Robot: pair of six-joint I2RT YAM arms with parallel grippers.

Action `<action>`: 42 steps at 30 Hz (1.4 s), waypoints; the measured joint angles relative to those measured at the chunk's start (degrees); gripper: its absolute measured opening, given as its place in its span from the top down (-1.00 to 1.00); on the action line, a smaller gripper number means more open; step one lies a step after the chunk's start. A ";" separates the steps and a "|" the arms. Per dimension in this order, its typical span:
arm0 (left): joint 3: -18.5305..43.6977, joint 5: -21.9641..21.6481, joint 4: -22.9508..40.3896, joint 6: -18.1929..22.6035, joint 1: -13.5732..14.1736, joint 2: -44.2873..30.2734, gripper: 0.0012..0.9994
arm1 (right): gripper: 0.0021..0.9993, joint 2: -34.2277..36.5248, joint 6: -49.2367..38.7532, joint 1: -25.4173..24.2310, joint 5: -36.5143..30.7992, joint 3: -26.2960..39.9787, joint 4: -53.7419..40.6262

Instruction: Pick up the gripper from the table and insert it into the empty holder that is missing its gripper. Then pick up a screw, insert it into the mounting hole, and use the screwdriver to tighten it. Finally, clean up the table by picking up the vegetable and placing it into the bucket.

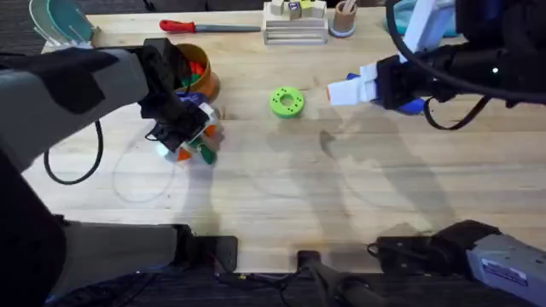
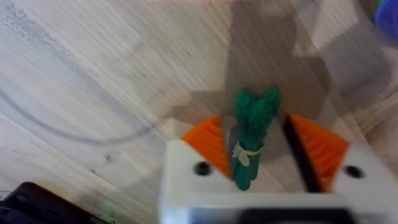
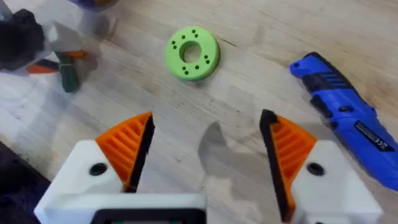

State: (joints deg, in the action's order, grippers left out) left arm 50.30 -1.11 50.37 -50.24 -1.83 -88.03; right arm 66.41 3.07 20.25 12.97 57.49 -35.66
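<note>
My left gripper (image 1: 194, 149) is shut on the vegetable (image 2: 252, 118), a thin green toy with a leafy end that stands between the orange pads (image 2: 208, 144), slightly above the wood. The vegetable (image 1: 207, 153) hangs just in front of the orange bucket (image 1: 207, 81), which holds colourful items. My right gripper (image 3: 205, 149) is open with nothing between its fingers, over bare table right of the middle. The blue-handled screwdriver (image 3: 345, 112) lies beside it, partly under the right arm in the overhead view. The loose gripper, the holder and the screw are out of view.
A green ring-shaped disc (image 1: 287, 101) lies at the table's middle. Along the far edge are a red-handled tool (image 1: 209, 27), a wooden block stand (image 1: 294, 24) and a small tan pen cup (image 1: 343, 19). A black cable (image 1: 72, 170) loops at the left.
</note>
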 joint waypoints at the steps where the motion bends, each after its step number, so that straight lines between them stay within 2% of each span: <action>1: -0.02 0.02 -0.04 0.00 0.00 0.00 -0.07 | -0.98 0.00 0.00 -0.02 0.00 0.00 0.00; 2: -0.02 0.02 -0.09 0.00 0.00 0.00 0.29 | -0.98 -0.02 0.00 0.00 0.00 0.00 0.01; 4: 0.11 0.00 -0.08 -0.04 0.00 0.12 0.88 | -0.98 -0.02 -0.01 0.00 0.00 0.00 0.00; 5: 0.09 0.05 -0.04 0.00 -0.02 0.22 0.95 | -0.98 -0.01 -0.01 -0.01 0.00 0.00 0.01; 9: 0.09 0.16 1.15 -0.09 -0.04 0.35 0.97 | -0.98 -0.02 0.00 -0.01 0.00 0.00 0.03; 14: 1.33 0.20 9.19 -0.11 -0.04 3.45 0.98 | -0.98 -0.02 0.00 0.00 0.00 0.00 0.03; 17: 6.14 0.24 13.21 -0.11 -0.04 8.23 0.98 | -0.98 -0.02 0.00 -0.02 0.00 0.00 0.02; 20: 12.71 0.18 13.70 -0.11 -0.04 13.09 0.98 | -0.98 -0.02 0.00 -0.02 0.00 0.00 0.07; 23: 18.06 -0.78 9.76 0.19 -0.04 16.43 0.99 | -0.98 -0.02 0.00 -0.02 0.00 0.00 0.85; 25: 20.06 -1.94 3.90 1.73 -0.04 17.45 0.99 | -0.98 -0.01 0.00 0.00 0.00 0.00 0.99; 27: 20.84 -2.79 -2.01 3.41 -0.04 17.57 0.99 | -0.98 -0.02 0.00 0.00 0.00 0.00 0.98; 31: 20.92 -3.52 -9.54 5.09 -0.04 15.73 0.99 | -0.98 -0.02 0.00 0.00 0.00 0.00 0.98; 35: 20.92 -3.82 -12.87 5.79 -0.04 11.26 0.99 | -0.98 -0.01 0.00 0.00 0.00 0.00 0.98; 42: 20.90 -3.79 -14.23 7.10 -0.04 1.70 0.99 | -0.98 -0.02 0.00 -0.02 0.00 0.00 0.98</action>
State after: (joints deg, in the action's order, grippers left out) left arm 71.20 -4.89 36.14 -43.14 -1.87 -86.33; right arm 66.39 3.07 20.23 12.97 57.49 -34.68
